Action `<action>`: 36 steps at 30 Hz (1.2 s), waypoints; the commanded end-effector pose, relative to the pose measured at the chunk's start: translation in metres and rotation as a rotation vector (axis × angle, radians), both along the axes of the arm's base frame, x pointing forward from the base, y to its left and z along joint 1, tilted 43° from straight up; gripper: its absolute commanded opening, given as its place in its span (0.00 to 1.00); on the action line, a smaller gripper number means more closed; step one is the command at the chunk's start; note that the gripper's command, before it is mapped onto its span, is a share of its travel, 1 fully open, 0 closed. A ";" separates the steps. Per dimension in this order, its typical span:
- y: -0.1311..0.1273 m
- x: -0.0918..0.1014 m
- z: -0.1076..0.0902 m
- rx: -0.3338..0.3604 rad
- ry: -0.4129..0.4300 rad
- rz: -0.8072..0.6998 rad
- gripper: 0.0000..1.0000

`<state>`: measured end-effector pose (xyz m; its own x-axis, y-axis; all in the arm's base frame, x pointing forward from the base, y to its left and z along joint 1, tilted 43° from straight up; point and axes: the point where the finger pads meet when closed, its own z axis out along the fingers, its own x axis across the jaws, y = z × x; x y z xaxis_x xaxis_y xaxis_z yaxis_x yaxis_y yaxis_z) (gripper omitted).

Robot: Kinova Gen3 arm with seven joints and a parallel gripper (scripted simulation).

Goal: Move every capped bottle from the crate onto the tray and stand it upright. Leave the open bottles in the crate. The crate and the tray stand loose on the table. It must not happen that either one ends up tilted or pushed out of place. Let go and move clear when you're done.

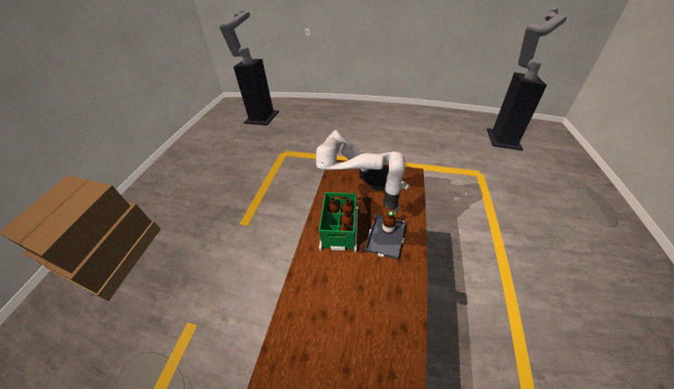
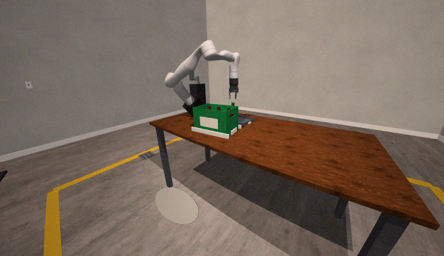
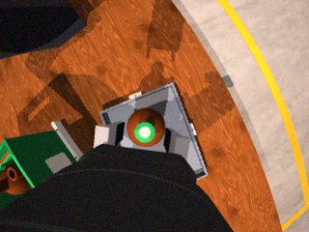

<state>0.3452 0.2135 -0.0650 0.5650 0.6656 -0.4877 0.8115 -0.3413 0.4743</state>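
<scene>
Bench [image 2: 294, 155]: a long wood-grain top on dark legs. All task items sit at its far end, near the arm's mount.

Arm [image 1: 368, 160]: white and multi-jointed, rising from the far end of the bench and bending so that its wrist points straight down above the tray.

Crate [image 2: 214, 118]: green and partitioned, with a pale label on its side, standing near the far end toward one long edge of the bench. Three brown bottles [image 1: 347, 207] show in its compartments from the top view; none of them is capped.

Tray [image 1: 383, 245]: grey and flat, just beside the crate on the side toward the other long edge, a narrow strip of bench showing between them.

Capped bottle [image 3: 146, 131]: brown with a green cap, standing upright on the tray at the end nearer the arm's mount, directly under the wrist.

Pincer [image 2: 232, 95]: spread fully, gripping nothing, hanging above the bottle's cap with open air between them.

Step in hand, as judged: clearing away from a delivered bottle to finish, as no capped one is left in the crate. A straight vertical rise until the fingertips are well clear of the cap avoids tipping the bottle. No crossing to the crate is needed, as the bottles left there are open. Both crate and tray stand loose, so any sideways contact could shift them.
</scene>
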 end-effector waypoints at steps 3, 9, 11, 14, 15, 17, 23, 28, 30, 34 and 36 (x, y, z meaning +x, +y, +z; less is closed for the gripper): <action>0.010 -0.002 0.010 0.002 -0.001 0.001 1.00; 0.023 -0.005 0.025 0.002 -0.001 0.001 1.00; 0.027 -0.006 0.029 0.002 -0.001 0.001 1.00; 0.034 -0.007 0.037 0.002 -0.001 0.001 1.00; 0.034 -0.007 0.037 0.002 -0.001 0.001 1.00; 0.032 -0.008 0.036 -0.001 0.003 -0.002 1.00; 0.041 -0.010 0.046 0.000 0.001 0.000 1.00; 0.049 -0.011 0.054 0.001 0.000 0.001 1.00; 0.053 -0.011 0.057 0.002 -0.001 0.001 1.00; 0.052 -0.011 0.057 0.000 0.001 -0.001 1.00; 0.052 -0.011 0.057 0.000 0.001 -0.001 1.00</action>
